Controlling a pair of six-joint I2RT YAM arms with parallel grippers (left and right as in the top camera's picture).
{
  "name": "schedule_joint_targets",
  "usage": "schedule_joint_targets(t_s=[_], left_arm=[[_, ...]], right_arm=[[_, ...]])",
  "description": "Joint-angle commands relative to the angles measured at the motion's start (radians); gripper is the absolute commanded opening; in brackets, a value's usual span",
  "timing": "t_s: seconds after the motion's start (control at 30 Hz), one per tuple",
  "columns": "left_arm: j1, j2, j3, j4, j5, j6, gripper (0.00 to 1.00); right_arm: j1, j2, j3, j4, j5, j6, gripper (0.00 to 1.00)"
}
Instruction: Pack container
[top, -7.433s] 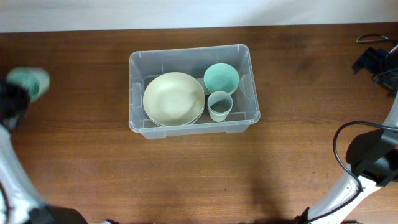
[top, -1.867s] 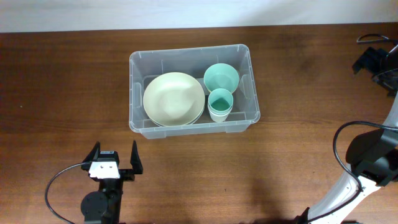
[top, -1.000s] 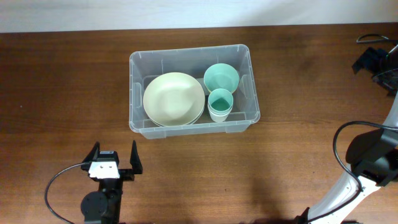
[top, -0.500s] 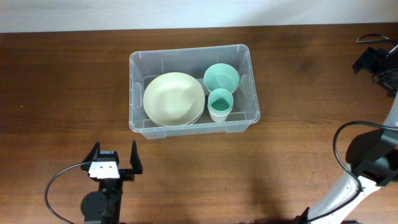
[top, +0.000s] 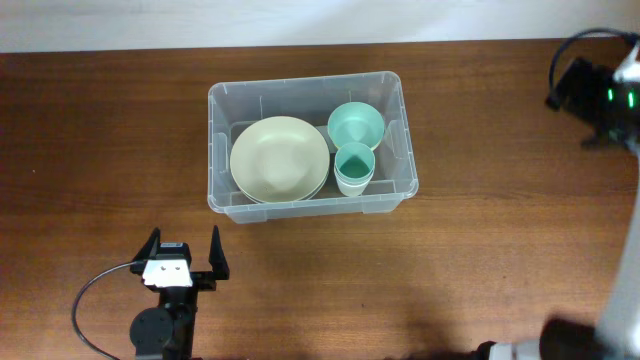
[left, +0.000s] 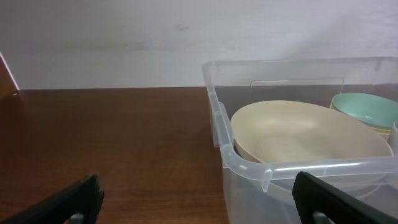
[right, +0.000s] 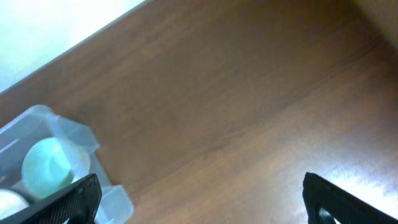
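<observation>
**Left gripper** (top: 184, 247): lower left of the overhead frame, on the table's near side. Fingers (top: 216, 246) spread wide, pointing up-frame toward the container, nothing between them. Arm base directly below it, with a black cable (top: 84, 300) looping to its left. Its wrist view shows both tips at the bottom corners.

**Right gripper** (right: 199, 208): jaws released and empty, tips at the bottom corners of its wrist view, bare wood between them. In the overhead frame the right arm (top: 600, 92) sits at the upper right, well apart from the container, raised and blurred along the right edge.

**Container** (top: 222, 108): clear plastic bin, upright, centre of the overhead frame, slightly above the middle, on the table (top: 100, 130).

**Contents:**
- cream bowl (top: 279, 158), left part of the bin, seemingly stacked on another.
- teal bowl (top: 356, 125), upper right part.
- teal cup (top: 353, 168), upright, just below the teal bowl, beside the cream bowl.
</observation>
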Motion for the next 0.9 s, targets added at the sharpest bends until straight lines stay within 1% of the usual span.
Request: schedule_joint_targets(t_s=[0.0,0.03,0.13,0.17,0.27,0.43,0.53,0.67,0.8,0.87], left_arm=[[-0.004,-0.008,-0.003,-0.007,-0.014,-0.006,0.99],[-0.004,-0.008,-0.003,-0.007,-0.014,-0.006,1.0],[-0.004,-0.008,-0.003,-0.007,-0.014,-0.006,0.99],[-0.004,-0.008,-0.003,-0.007,-0.014,-0.006,1.0],[-0.004,-0.008,-0.003,-0.007,-0.014,-0.006,1.0],[-0.004,-0.008,-0.003,-0.007,-0.014,-0.006,1.0],[-0.004,-0.008,-0.003,-0.007,-0.014,-0.006,1.0],[-0.004,-0.008,-0.003,-0.007,-0.014,-0.006,0.99],[-0.004,-0.008,-0.003,-0.007,-0.014,-0.006,1.0],[-0.004,-0.008,-0.003,-0.007,-0.014,-0.006,1.0]], right_arm=[[0.037,-0.231,-0.301,0.143,0.037,-0.001,0.99],[0.057,-0.352,-0.458,0.285,0.037,-0.002,0.99],[0.115,-0.548,-0.707,0.505,0.033,-0.055,0.99],[0.161,-0.667,-0.864,0.643,0.033,-0.108,0.99],[0.231,-0.85,-1.098,0.806,0.033,-0.167,0.99],[0.293,-1.085,-1.372,0.893,0.019,-0.169,0.99],[0.304,-1.202,-1.51,0.994,0.018,-0.169,0.99],[0.304,-1.315,-1.645,1.077,-0.011,-0.196,0.99],[0.304,-1.407,-1.75,1.145,-0.089,-0.3,0.99],[0.304,-1.436,-1.786,1.168,-0.113,-0.327,0.99]])
